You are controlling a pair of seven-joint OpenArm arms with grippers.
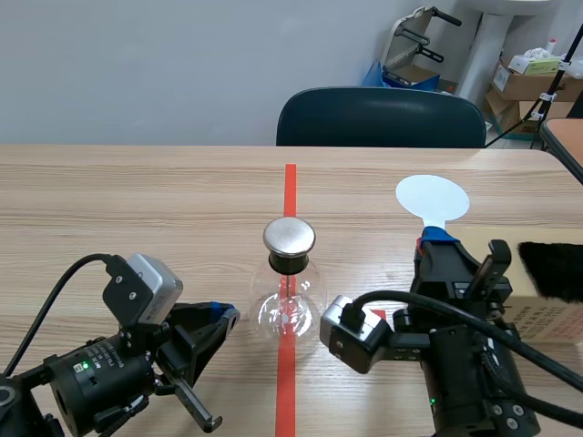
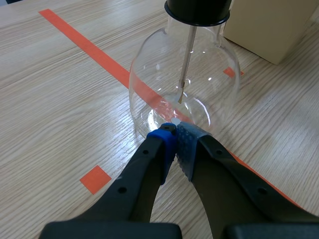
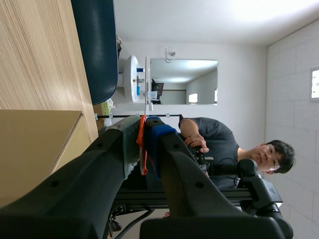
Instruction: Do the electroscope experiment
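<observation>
The electroscope point(image 1: 290, 293) is a clear glass flask with a black stopper and a round metal cap point(image 1: 290, 236), standing on the red tape line at mid-table. In the left wrist view the flask point(image 2: 149, 84) has a thin metal rod point(image 2: 187, 55) hanging inside. My left gripper point(image 1: 228, 316) point(image 2: 174, 133) is shut, with its blue pads right at the flask's base and nothing between them. My right gripper point(image 1: 435, 240) point(image 3: 144, 130) is shut on a white round paddle point(image 1: 433, 198), held flat to the right of the flask. That paddle point(image 3: 146, 82) shows edge-on with an orange handle.
A cardboard box point(image 1: 537, 309) point(image 2: 271, 25) stands at the right with a black furry piece point(image 1: 552, 269) on top. A dark blue chair point(image 1: 381, 118) point(image 3: 97, 45) is behind the table's far edge. A person sits in the room beyond the right gripper.
</observation>
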